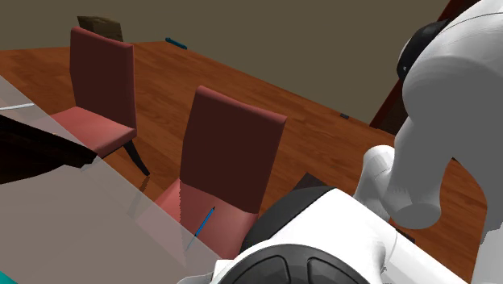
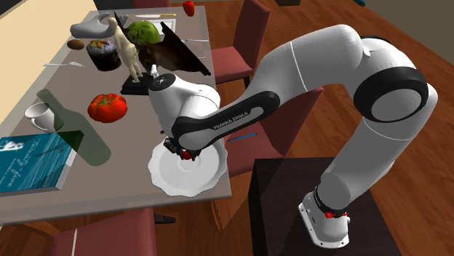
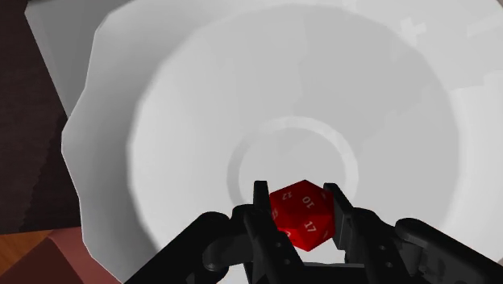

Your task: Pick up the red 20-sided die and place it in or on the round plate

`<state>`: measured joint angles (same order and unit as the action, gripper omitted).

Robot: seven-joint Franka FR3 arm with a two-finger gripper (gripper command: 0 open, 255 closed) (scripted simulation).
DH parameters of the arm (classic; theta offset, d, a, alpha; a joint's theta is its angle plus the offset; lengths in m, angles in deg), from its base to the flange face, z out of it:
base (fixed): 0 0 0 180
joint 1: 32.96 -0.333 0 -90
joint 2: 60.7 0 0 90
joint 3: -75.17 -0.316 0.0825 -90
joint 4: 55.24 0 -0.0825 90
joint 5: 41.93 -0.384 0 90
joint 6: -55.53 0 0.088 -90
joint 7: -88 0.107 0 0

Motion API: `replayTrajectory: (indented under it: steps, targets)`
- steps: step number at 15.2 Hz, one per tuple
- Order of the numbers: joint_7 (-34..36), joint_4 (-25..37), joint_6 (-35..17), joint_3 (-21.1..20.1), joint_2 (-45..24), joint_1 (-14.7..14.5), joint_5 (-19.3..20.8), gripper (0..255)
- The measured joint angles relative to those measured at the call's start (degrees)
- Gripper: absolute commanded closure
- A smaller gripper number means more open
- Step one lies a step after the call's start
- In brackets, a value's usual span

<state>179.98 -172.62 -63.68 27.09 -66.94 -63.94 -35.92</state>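
My black gripper (image 3: 298, 211) is shut on the red 20-sided die (image 3: 303, 216), whose white numbers face the wrist camera. Both fingers clasp its sides. Directly beneath it lies the white round plate (image 3: 177, 121) with a wavy rim and a raised ring at its centre. In the second exterior view the gripper (image 2: 188, 153) hangs low over the plate (image 2: 169, 176) near the table's front corner, and the die (image 2: 188, 155) shows as a small red spot under the hand. I cannot tell whether the die touches the plate.
On the table (image 2: 124, 196) stand a dark green bottle (image 2: 73, 131), a tomato (image 2: 108, 107), a teal book (image 2: 33, 164), a small cup (image 2: 38, 114), a human figure (image 2: 128, 49) and other items further back. Red chairs (image 1: 230, 157) line the table's side.
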Motion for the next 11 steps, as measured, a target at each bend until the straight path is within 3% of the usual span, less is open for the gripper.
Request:
replayTrajectory:
  steps: [2,3,9,11]
  targets:
    - [0.0,0.0,0.0,0.0,0.0,0.0,0.0,255]
    - [0.0,0.0,0.0,0.0,0.0,0.0,0.0,0]
    - [0.0,0.0,-0.1,0.0,-0.1,0.0,0.1,0]
    - [-0.5,1.8,2.1,0.0,0.5,0.2,-0.5,0]
